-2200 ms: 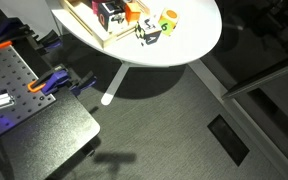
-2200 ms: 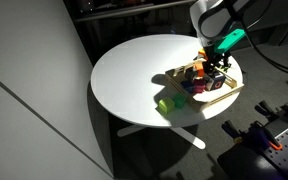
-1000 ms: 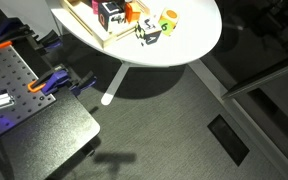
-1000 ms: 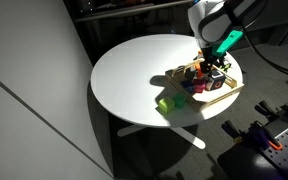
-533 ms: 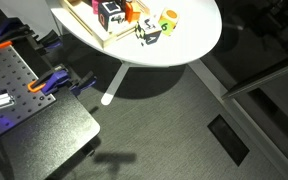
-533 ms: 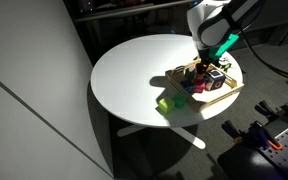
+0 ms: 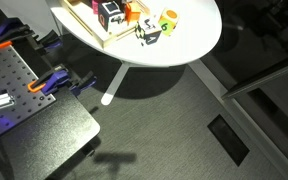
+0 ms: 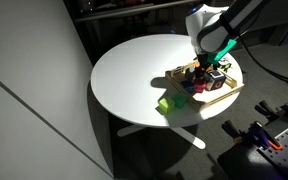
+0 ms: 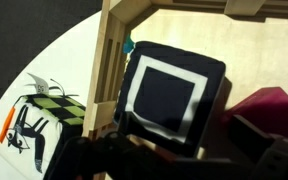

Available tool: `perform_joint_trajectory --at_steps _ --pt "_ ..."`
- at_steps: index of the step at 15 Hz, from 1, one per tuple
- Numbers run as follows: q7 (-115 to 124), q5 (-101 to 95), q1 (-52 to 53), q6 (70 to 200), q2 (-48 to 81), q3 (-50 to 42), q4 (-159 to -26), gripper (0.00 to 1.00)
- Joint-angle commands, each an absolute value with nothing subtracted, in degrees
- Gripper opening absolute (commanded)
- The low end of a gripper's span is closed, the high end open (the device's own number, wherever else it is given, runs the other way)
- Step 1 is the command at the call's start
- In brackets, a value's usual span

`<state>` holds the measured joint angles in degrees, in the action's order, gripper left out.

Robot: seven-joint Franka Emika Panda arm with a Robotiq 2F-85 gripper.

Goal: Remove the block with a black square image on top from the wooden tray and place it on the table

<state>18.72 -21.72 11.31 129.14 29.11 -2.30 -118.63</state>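
The block [image 9: 164, 95] is in the middle of the wrist view, with a black square in a white frame on top. It sits in a corner of the wooden tray [image 9: 109, 55], and also shows in an exterior view [image 7: 111, 10]. My gripper [image 9: 174, 152] is low over the block, with a dark finger on each side set wider than the block, so it looks open. In an exterior view the gripper [image 8: 207, 67] hangs over the tray [image 8: 196, 99] on the round white table [image 8: 134, 70].
A pale cube with black marks [image 9: 39, 122] stands on the table just outside the tray rim. A magenta block [image 9: 271, 103] lies in the tray beside the target. An orange cube [image 7: 133, 12] and a yellow-green cube [image 7: 169, 20] are nearby. A dark workbench [image 7: 24, 110] stands beside the table.
My gripper has come down and slightly sideways toward the blocks in the tray. The blocks and the tray have not moved.
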Motion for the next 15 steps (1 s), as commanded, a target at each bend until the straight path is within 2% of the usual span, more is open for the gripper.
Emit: perform_joint_trajectory --at_steps 1,2,3,4,9,13,14,15 --pt "22.39 -22.59 12.64 127.87 28.54 -3.51 -120.02 1.0" --pt "23.22 -22.74 12.86 127.61 28.48 -3.71 -120.21 1.0" --pt "23.91 -22.71 13.02 127.44 28.54 -3.84 -120.35 0.75" --pt "24.39 -22.68 13.11 127.31 28.55 -3.95 -120.5 0.73" --pt "25.61 -22.42 12.86 126.28 27.67 -4.38 -121.12 0.34" --pt "25.71 -22.02 12.05 125.56 25.39 -4.9 -122.26 0.08" --pt "25.51 -21.82 11.74 125.32 24.72 -5.05 -122.55 0.04" --pt "25.14 -21.59 11.34 125.11 24.0 -5.16 -122.77 0.04"
